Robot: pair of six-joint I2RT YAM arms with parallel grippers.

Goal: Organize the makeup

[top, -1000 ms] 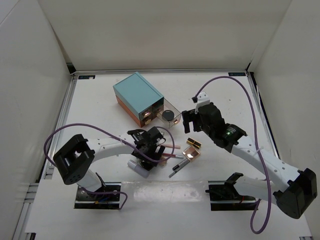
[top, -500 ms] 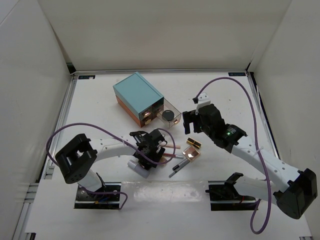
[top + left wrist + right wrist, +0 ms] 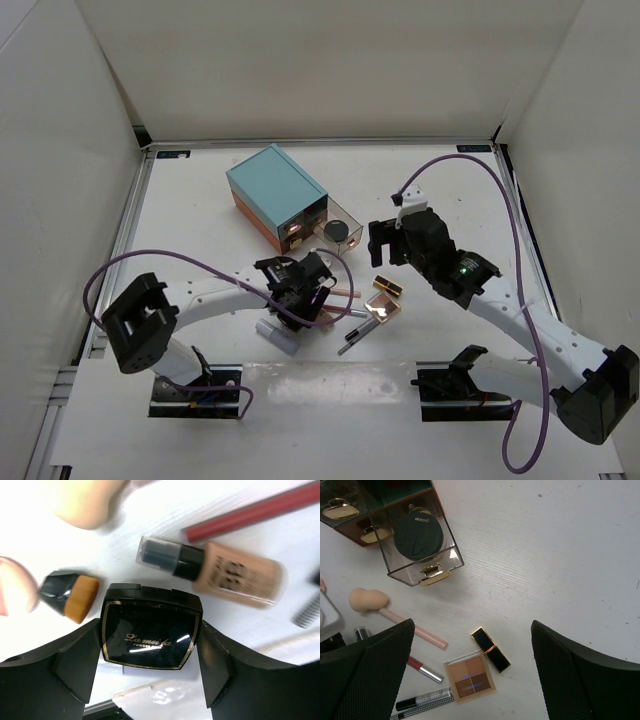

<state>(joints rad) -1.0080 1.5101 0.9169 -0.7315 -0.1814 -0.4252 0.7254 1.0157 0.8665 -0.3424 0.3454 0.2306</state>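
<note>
The left gripper (image 3: 150,630) clamps 1 black compact (image 3: 150,637) between its 2 fingers (image 3: 75,665), near 1 foundation bottle (image 3: 235,575) and 1 brush (image 3: 70,595). The right gripper (image 3: 472,625) gapes wide above 1 palette (image 3: 470,677), 1 lipstick (image 3: 491,650) and 1 beige sponge (image 3: 367,600).

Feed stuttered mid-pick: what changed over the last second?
The left arm swung its elbow toward the near-left. The left end effector rose slightly, closed on the black compact. The right end effector edged slightly right, open. The teal box, palette and lipstick are unmoved.
</note>
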